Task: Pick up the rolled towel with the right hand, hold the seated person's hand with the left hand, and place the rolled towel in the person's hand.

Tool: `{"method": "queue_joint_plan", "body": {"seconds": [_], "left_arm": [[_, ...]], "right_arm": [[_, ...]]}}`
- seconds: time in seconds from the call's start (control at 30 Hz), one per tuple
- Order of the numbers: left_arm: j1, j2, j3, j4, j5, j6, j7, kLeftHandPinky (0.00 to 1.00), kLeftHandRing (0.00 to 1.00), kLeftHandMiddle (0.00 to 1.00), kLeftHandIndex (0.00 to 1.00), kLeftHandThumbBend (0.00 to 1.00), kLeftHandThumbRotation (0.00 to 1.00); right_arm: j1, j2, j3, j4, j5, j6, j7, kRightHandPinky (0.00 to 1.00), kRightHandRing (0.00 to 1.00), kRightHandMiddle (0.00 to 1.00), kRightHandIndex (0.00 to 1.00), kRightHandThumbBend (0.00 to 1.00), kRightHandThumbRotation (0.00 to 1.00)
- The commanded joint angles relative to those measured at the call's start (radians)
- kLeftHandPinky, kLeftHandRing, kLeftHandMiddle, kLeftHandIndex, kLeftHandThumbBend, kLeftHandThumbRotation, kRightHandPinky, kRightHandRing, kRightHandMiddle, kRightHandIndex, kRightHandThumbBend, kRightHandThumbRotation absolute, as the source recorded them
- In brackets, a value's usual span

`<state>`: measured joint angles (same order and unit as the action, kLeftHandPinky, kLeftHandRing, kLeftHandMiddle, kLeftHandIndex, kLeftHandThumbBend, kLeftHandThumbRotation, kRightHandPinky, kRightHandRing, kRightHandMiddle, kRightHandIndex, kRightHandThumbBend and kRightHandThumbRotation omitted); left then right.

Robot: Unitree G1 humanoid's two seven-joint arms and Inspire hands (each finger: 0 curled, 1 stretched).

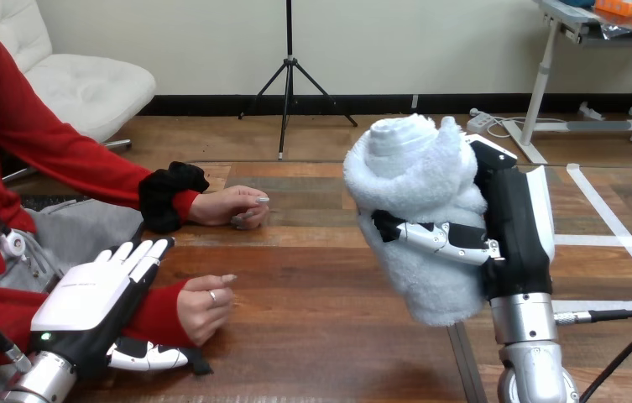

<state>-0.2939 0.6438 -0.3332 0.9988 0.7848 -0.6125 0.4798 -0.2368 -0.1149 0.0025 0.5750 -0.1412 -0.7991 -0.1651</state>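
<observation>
Fluffy white rolled towel (pixel 417 180) clasped in the right robot hand (pixel 509 227), left robot hand (pixel 86 298) straight-fingered over the person's sleeve (pixel 157 315)

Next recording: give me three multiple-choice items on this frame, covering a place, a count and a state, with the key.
1. Where is the rolled towel?
A. in the right hand, raised above the table
B. lying flat on the table
C. in a person's palm

2. How many hands of the person rest on the table?
A. none
B. two
C. one

3. How are the fingers of the left hand?
A. curled into a fist
B. straight
C. wrapped round the towel

Key: 1 A, the right hand's fingers curl round the towel, clear of the wood. 2 B, the person's farther hand and the person's nearer hand both lie on it. 3 B, they point forward, uncurled.
</observation>
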Motion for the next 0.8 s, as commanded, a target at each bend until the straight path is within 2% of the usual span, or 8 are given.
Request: {"method": "queue_joint_plan", "body": {"seconds": [0.0,0.2,0.77], "left_arm": [[-0.036,0.009,-0.031,0.059,0.017,0.044,0.005,0.98,1.0,0.99,1.0,1.0,0.5],[-0.048,0.01,-0.043,0.08,0.012,0.053,0.007,0.98,1.0,0.98,1.0,1.0,0.48],[-0.07,0.01,-0.072,0.112,0.012,0.074,0.015,0.95,0.96,0.95,0.97,1.0,0.44]], "right_arm": [[-0.035,0.013,-0.016,-0.093,0.029,-0.001,0.008,0.19,0.24,0.32,0.33,0.72,0.0],[-0.023,0.018,-0.014,-0.117,0.059,0.008,0.033,0.18,0.23,0.32,0.33,0.71,0.0],[0.017,0.029,-0.015,-0.198,0.076,0.041,0.057,0.17,0.22,0.32,0.33,0.71,0.0]]}}
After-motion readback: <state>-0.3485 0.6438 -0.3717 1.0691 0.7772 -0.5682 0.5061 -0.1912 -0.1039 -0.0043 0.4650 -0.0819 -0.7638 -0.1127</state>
